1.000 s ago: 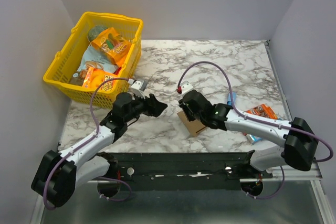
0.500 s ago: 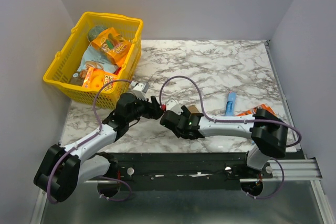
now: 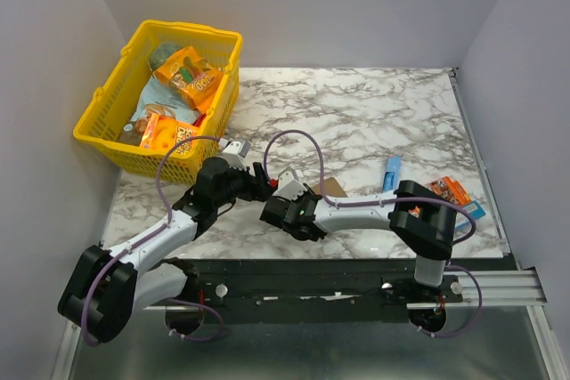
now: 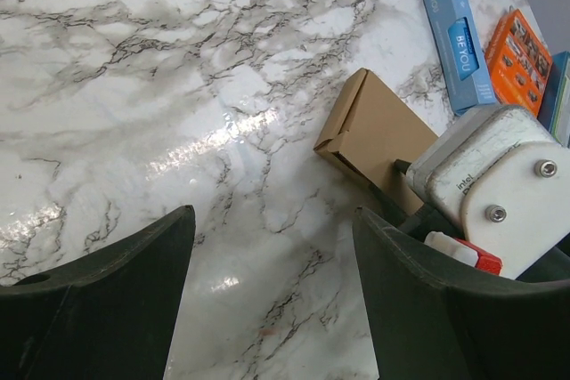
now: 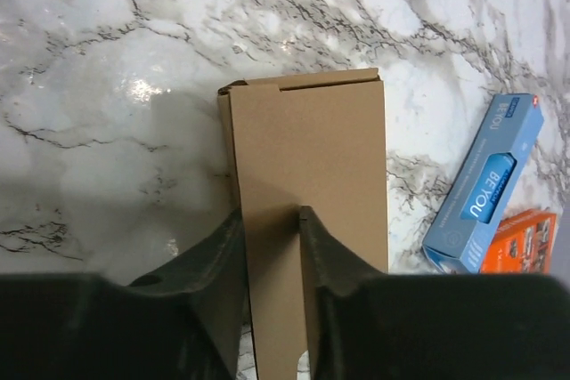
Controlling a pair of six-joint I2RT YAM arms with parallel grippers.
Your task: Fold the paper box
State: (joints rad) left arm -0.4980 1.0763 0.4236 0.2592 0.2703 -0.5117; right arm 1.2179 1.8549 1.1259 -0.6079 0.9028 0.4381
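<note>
— Where's the paper box (image 5: 307,157)?
— On the desk (image 5: 107,157), broad face up, in the middle of the right wrist view with its long side running up the frame. From above it sits just right of centre, low down. A blue packet (image 5: 485,189) lies apart at its right.
— And the right pincer (image 5: 270,220)?
— Its fingers are drawn in narrow on the box's bottom end, with cardboard showing in the slit between them. I read that as a grip on the box (whatever flap they hold is hidden under them).
— The left pincer (image 4: 272,220)?
— Gaping wide and holding nothing, it hovers over the marble with the box at the upper right of its view.
— Which step, then?
— The top end looks tucked shut, so I'd say the last end is being closed. Next, the left one probably has to reach up-right and pin the free end, so the box can't slide while the flap goes home.
</note>
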